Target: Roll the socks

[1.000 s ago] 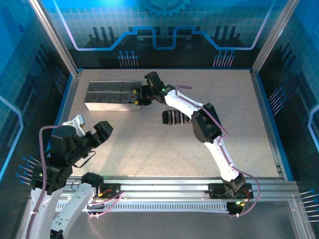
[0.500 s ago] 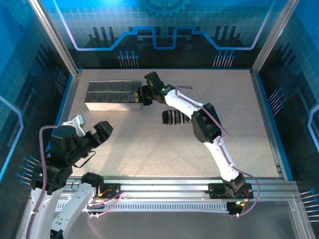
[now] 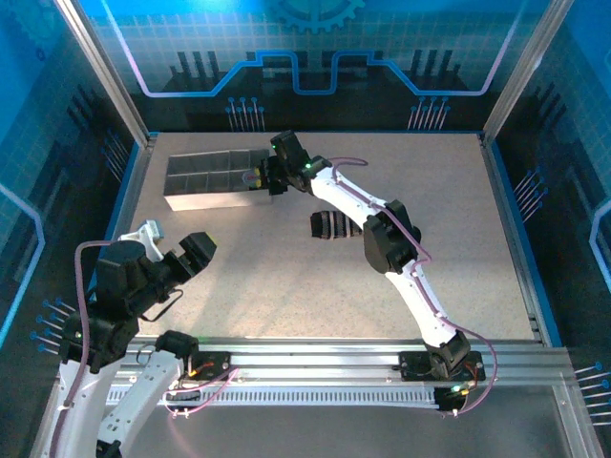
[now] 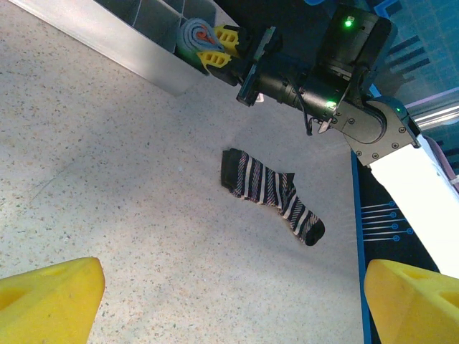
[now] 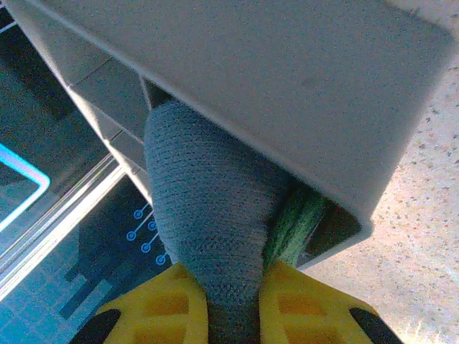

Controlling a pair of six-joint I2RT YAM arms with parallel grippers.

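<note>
The rolled grey-blue sock (image 5: 208,208) with a green patch is pinched between my right gripper's (image 5: 233,301) yellow fingers, at the end compartment of the grey tray (image 5: 287,86). Seen from the left wrist, the roll (image 4: 197,34) shows its orange centre in that compartment, with the right gripper (image 4: 219,46) on it. From above, the right gripper (image 3: 260,176) is at the tray's right end (image 3: 215,181). The black striped sock (image 4: 269,193) lies flat on the table, partly under the right arm in the top view (image 3: 329,226). My left gripper (image 3: 172,250) hangs open at the near left.
The grey compartmented tray stands at the back left of the speckled table (image 3: 286,277). The right arm (image 3: 382,239) stretches diagonally across the middle. Blue walls and metal rails bound the table on all sides.
My right gripper has moved slightly up and left with the rolled sock, further over the tray's end compartment. The left arm and the striped sock have stayed put.
</note>
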